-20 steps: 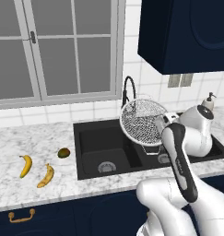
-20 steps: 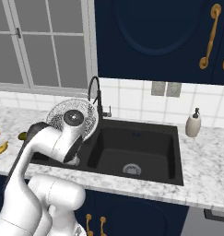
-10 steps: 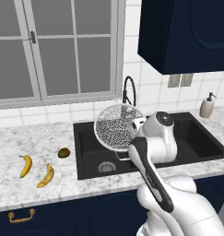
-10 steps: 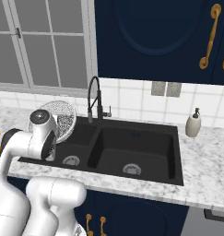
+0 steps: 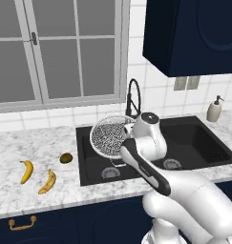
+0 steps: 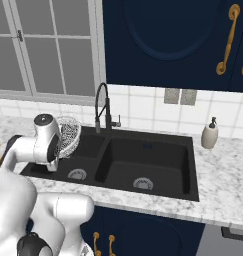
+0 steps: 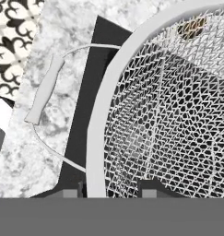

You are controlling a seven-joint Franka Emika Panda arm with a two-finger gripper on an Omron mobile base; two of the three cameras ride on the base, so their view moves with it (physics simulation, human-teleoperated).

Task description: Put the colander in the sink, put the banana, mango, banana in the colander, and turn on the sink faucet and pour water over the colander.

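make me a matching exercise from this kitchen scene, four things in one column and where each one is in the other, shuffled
Things:
1. colander
2. mango
3. soap dispenser
4. sink faucet

Places:
A. on the counter to the right of the sink
B. standing behind the sink, between the two basins
C. held tilted in the hand over the left basin
D. lying on the counter left of the sink, near the two bananas

Pairs: 1-C, 2-D, 3-A, 4-B
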